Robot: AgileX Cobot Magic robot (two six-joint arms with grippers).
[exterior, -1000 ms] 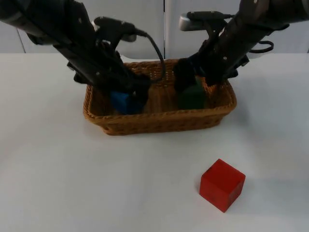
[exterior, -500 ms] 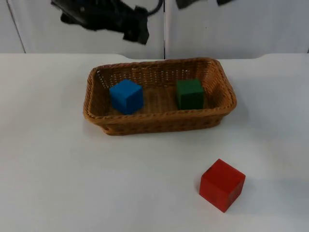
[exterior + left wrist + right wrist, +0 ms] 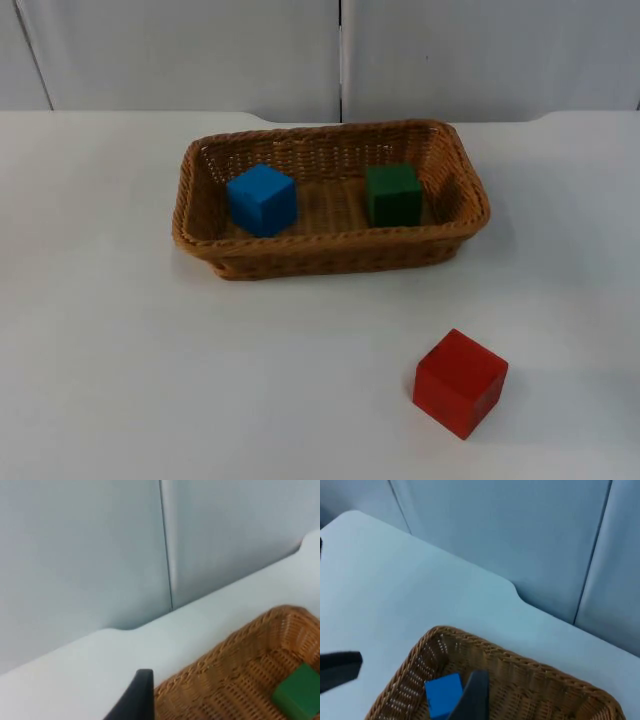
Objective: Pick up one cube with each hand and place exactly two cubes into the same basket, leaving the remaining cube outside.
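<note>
White worktop point(image 3: 150, 380) runs back to the grey partition wall point(image 3: 200, 50), and from the top view we see the wicker basket point(image 3: 330, 258) standing near the far edge with the blue cube point(image 3: 262, 199) at its left end and the green cube point(image 3: 392, 194) toward its right end, the two well apart and both resting on the basket floor. Out on the open worktop, nearer the front and to the right, the red cube point(image 3: 460, 382) sits alone, well clear of the basket. A second ago both arms were down in the basket over these two cubes; half a second ago they were rising toward the upper edge, and now they have left this view, so we judge both cubes released and the count settled: two in, one out, which is what the task asks. In the left wrist view we look across the back corner of the basket point(image 3: 240, 675) toward the wall, with a piece of the green cube point(image 3: 299, 696) inside it and one black fingertip of the left gripper point(image 3: 136, 696) above the rim; its jaws stand open. In the right wrist view the right gripper point(image 3: 470, 695) hangs high over the basket point(image 3: 520, 670), the blue cube point(image 3: 442, 694) lying free beneath it, and its jaws stand spread, holding nothing.
</note>
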